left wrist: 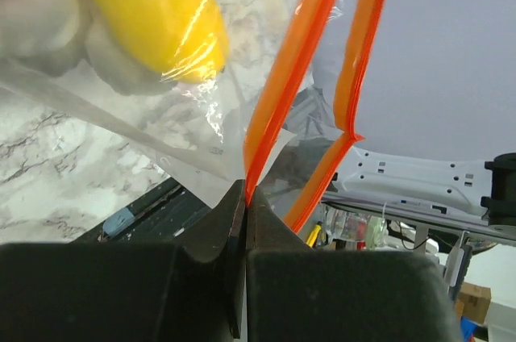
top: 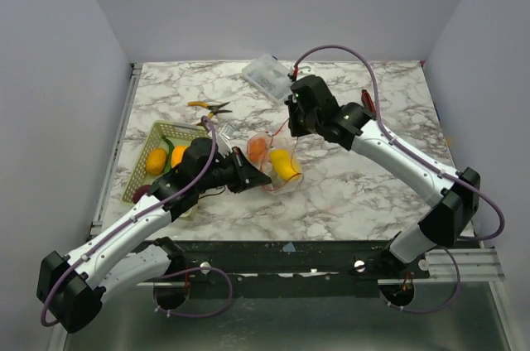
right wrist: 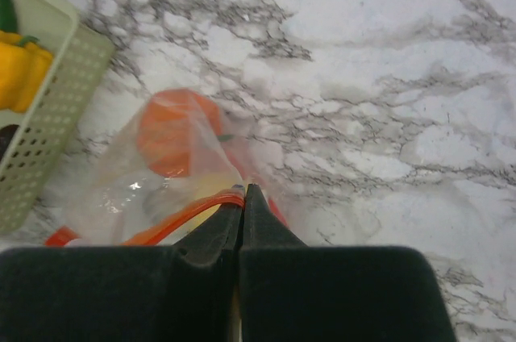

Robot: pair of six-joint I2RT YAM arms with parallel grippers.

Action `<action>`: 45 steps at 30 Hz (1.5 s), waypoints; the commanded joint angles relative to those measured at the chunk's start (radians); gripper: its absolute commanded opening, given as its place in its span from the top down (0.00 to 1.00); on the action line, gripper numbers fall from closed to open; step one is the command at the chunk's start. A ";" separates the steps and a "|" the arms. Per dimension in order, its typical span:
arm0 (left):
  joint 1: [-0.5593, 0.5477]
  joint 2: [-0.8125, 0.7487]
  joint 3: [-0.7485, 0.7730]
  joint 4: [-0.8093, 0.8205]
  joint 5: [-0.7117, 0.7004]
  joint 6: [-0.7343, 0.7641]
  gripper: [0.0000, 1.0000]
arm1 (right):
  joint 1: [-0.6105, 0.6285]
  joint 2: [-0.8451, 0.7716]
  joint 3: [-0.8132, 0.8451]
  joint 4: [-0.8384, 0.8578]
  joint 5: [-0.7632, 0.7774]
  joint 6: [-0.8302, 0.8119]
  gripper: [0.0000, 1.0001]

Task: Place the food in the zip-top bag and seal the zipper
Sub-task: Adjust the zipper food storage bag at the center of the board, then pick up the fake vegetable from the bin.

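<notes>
Fingers of the left gripper (left wrist: 244, 189) are pressed together on the zipper (left wrist: 290, 60), and its red-orange strip runs away from the tips. Just beyond this grip the two strips stand apart. The right gripper (right wrist: 243, 190) is also clenched on the same strip. The zip-top bag (top: 291, 184) is between both grippers, over the marble table (top: 348, 194), with a yellow food piece (left wrist: 161, 11) and an orange food piece (right wrist: 173, 128) inside. The mesh basket (right wrist: 56, 92) is near its left.

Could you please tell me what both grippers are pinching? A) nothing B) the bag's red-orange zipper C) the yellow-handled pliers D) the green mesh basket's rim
B: each wrist view shows the left gripper and the right gripper shut on the red-orange zipper of the zip-top bag.
</notes>
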 commanded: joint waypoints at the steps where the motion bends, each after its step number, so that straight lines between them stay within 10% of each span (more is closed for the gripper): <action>1: 0.007 -0.010 0.062 -0.066 0.013 0.070 1.00 | -0.014 0.010 -0.059 0.029 0.079 0.003 1.00; 13: 0.107 0.105 0.231 -0.203 0.026 0.247 1.00 | -0.014 -0.197 -0.076 0.024 0.063 0.016 1.00; 26: 0.181 0.146 0.372 -0.428 -0.038 0.599 0.23 | -0.014 -0.214 -0.182 0.128 0.032 0.060 1.00; 37: 0.333 0.186 0.306 -0.510 -0.688 0.809 0.06 | -0.014 -0.231 -0.220 0.145 0.039 0.046 1.00; 45: 0.462 0.378 0.274 -0.376 -0.618 0.863 0.04 | -0.013 -0.256 -0.231 0.162 0.004 0.048 1.00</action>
